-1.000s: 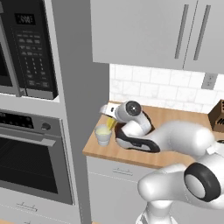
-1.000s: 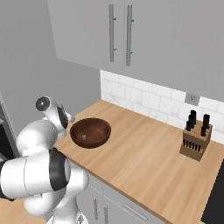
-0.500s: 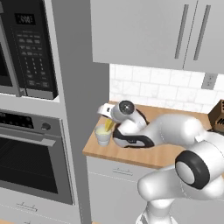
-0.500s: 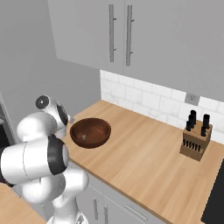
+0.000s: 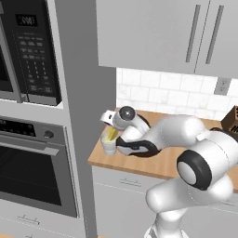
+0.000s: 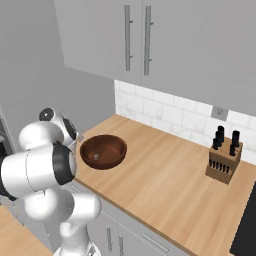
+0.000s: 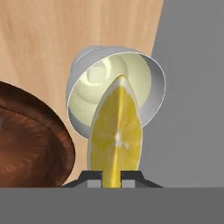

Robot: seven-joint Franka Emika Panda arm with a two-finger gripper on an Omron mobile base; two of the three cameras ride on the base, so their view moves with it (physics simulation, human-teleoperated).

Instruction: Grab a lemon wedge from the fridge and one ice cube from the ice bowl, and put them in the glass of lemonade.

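My gripper (image 7: 112, 176) is shut on the lemon wedge (image 7: 116, 135), a bright yellow slice that points away from the hand. Its tip hangs over the mouth of the glass of lemonade (image 7: 84, 74), a whitish tumbler with pale yellow liquid. In the left base view the wedge (image 5: 110, 135) sits just above the glass (image 5: 108, 148) at the counter's left end, with the hand bent down over it. The ice bowl (image 6: 103, 151), dark brown and shallow, stands right beside the glass and holds a small ice cube (image 6: 96, 156). The fridge is out of view.
A grey side panel (image 7: 192, 87) of the oven column rises right next to the glass. The oven (image 5: 32, 176) and microwave (image 5: 28, 51) fill that column. A knife block (image 6: 224, 160) stands far right on the wooden counter (image 6: 165, 175).
The arm has moved slightly left. The hand with the wedge is still just over the glass.
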